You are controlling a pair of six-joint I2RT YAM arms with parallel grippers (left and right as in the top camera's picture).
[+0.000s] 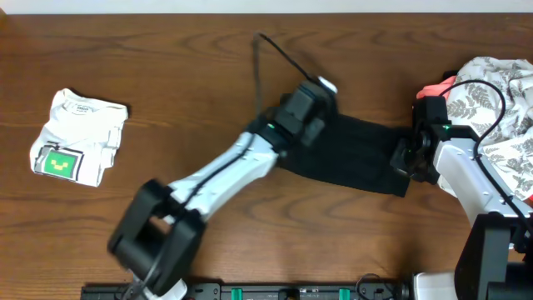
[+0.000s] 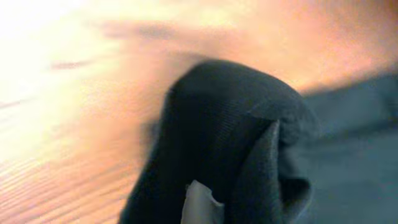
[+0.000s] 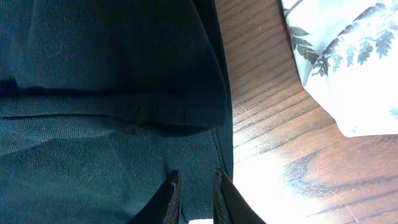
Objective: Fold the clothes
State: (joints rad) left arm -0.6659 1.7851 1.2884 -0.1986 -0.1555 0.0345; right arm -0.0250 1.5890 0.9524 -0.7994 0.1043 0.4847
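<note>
One of the clothes, a black garment [image 1: 358, 154], lies stretched across the wooden table right of centre. My left gripper [image 1: 321, 104] is at its far left end. In the left wrist view a raised, bunched fold of the black fabric [image 2: 230, 124] with a small white tag [image 2: 199, 202] fills the picture and hides the fingers, so the fold looks pinched. My right gripper [image 1: 405, 157] is at the garment's right end. Its two dark fingers [image 3: 171, 196] stand close together on the hem of the black cloth [image 3: 112, 93], the gripper [image 3: 196, 190] slightly open.
A folded white garment with a green print [image 1: 79, 137] lies at the far left. A heap of white leaf-patterned cloth [image 1: 500, 92] with a red piece [image 1: 437, 86] sits at the right edge, close to the right arm, and shows as patterned cloth [image 3: 348, 62]. A black cable [image 1: 266, 62] arcs behind the left arm.
</note>
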